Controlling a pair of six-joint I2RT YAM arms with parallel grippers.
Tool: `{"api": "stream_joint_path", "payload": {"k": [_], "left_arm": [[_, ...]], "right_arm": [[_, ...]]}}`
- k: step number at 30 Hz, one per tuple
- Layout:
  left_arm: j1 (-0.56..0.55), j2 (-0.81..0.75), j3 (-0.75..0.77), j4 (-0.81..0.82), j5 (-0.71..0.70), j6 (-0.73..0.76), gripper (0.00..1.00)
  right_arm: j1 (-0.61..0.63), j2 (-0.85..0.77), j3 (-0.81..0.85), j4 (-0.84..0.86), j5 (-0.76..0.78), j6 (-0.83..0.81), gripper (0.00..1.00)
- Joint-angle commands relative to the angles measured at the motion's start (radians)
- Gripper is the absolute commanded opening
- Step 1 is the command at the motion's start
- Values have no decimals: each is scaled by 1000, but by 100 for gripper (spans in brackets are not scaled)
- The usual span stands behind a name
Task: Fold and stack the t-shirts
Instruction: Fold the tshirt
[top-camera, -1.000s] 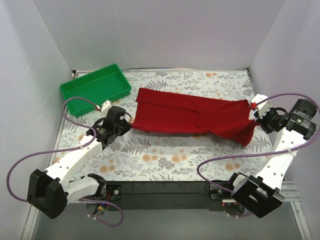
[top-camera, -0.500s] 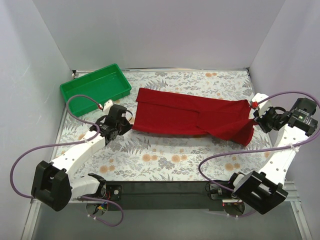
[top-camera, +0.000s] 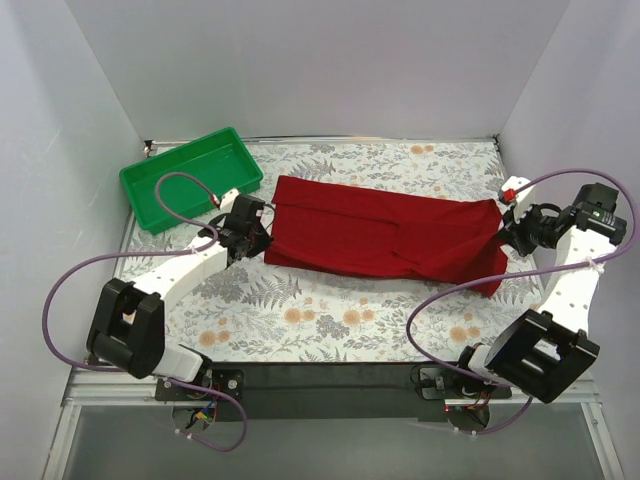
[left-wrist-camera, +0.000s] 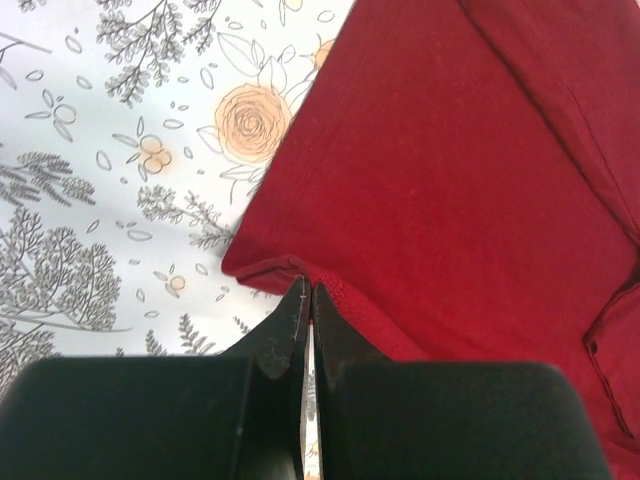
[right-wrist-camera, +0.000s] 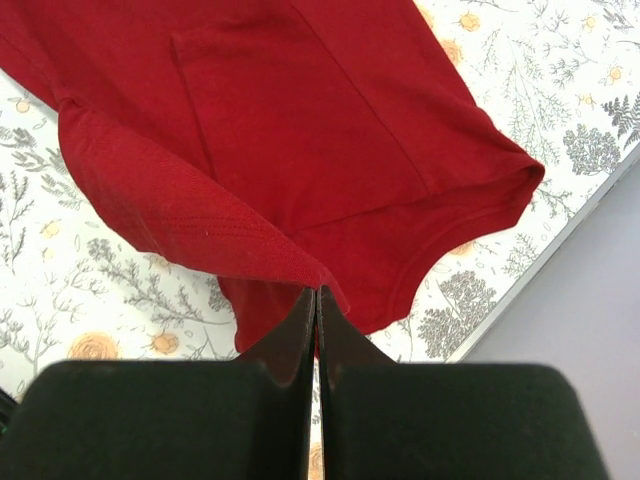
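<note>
A dark red t-shirt (top-camera: 385, 237) lies folded into a long band across the middle of the floral table. My left gripper (top-camera: 263, 232) is shut on the t-shirt's left edge; in the left wrist view its black fingertips (left-wrist-camera: 308, 295) pinch the hem of the t-shirt (left-wrist-camera: 460, 190). My right gripper (top-camera: 507, 230) is shut on the t-shirt's right end, holding it lifted off the table. In the right wrist view the gripper (right-wrist-camera: 316, 297) clamps a corner of the t-shirt (right-wrist-camera: 300, 130), and the cloth below hangs in a fold.
A green plastic tray (top-camera: 190, 178) stands at the back left, just behind the left arm. White walls close in the table on the left, back and right; the right gripper is near the right wall. Purple cables loop from both arms.
Both grippers have moved down a little, still holding the left and right ends of the t-shirt. The band looks about as wide front to back as before, and its right end is held a little lower.
</note>
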Motion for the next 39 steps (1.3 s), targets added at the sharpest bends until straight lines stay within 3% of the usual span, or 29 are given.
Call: {"api": "stream_joint_path", "payload": {"k": [1, 26, 39], "left_arm": [[16, 30, 55, 36, -9, 17, 0], [82, 335, 277, 82, -35, 57, 0], [96, 453, 363, 82, -23, 65, 0]], "right_arm": [[21, 24, 45, 85, -18, 68, 1], [105, 272, 101, 372, 62, 300, 1], [111, 366, 118, 432, 100, 340, 1]]}}
